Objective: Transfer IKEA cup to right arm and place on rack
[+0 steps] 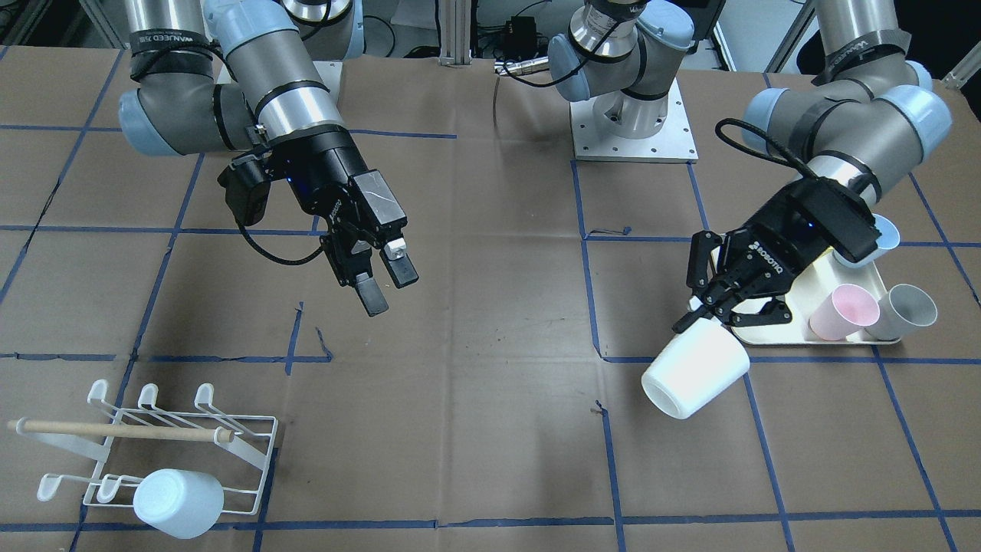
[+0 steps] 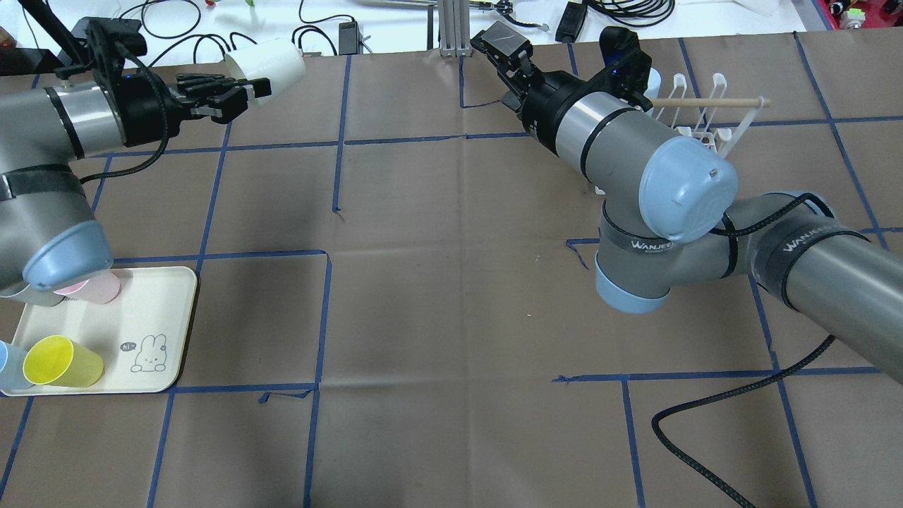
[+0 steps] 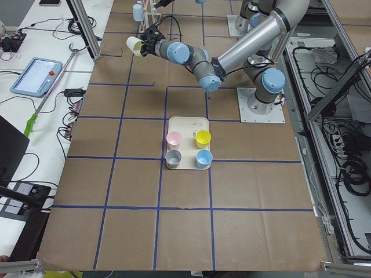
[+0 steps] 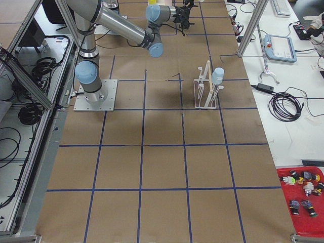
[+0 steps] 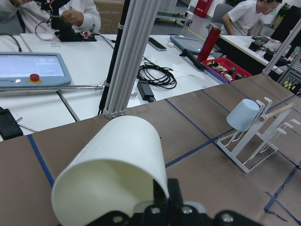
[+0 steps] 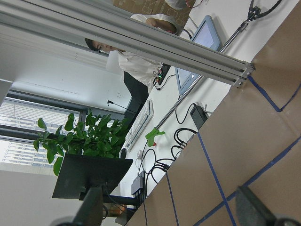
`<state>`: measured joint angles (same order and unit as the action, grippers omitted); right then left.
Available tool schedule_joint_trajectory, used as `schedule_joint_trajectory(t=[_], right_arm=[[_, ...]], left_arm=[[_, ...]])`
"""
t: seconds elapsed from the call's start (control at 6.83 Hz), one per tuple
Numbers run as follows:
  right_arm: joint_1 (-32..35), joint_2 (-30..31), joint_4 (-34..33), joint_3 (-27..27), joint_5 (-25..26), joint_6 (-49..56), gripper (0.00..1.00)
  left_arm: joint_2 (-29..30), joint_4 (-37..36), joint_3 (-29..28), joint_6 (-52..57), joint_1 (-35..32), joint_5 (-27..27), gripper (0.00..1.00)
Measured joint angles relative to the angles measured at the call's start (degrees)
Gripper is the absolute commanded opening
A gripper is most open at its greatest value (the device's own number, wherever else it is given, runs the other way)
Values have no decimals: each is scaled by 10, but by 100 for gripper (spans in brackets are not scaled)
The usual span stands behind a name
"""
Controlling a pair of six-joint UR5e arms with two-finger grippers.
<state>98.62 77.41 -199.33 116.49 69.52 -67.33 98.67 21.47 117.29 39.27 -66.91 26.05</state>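
Front-facing view: the cream tray [image 1: 812, 337] holds a pink cup [image 1: 843, 310], a grey cup [image 1: 908, 309] and a blue cup [image 1: 885, 230] half hidden by the left arm. The rack [image 1: 115, 429] carries a pale blue cup [image 1: 178, 502] at its near corner. The left gripper [image 1: 709, 318] is clamped on the white cup [image 1: 693, 376], held above the table beside the tray. The cup's long axis is tilted and its narrower end points away from the claw. The right gripper [image 1: 387, 280] hangs with its fingers apart and nothing between them

Overhead view: a yellow cup [image 2: 60, 361] also lies on the tray

Left side view: four cups sit on the tray, two by two

Left wrist view: the white cup lies nearly level, with the rack beyond it
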Motion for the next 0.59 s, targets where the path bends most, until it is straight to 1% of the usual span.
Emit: schedule_joint_trajectory(t=[0.15,0.29,0.59], right_arm=[[1,0,-1,1,0,-7,100],[2,-2,-2,1,-1,-17,100],[4,-8,-4,2,-2,-74,100]], left_arm=[[1,-48,23,-2,-9,-20,3],[3,-70,32,-5,-22,-27,3],[3,-79,35,-12,-49,-27,3]])
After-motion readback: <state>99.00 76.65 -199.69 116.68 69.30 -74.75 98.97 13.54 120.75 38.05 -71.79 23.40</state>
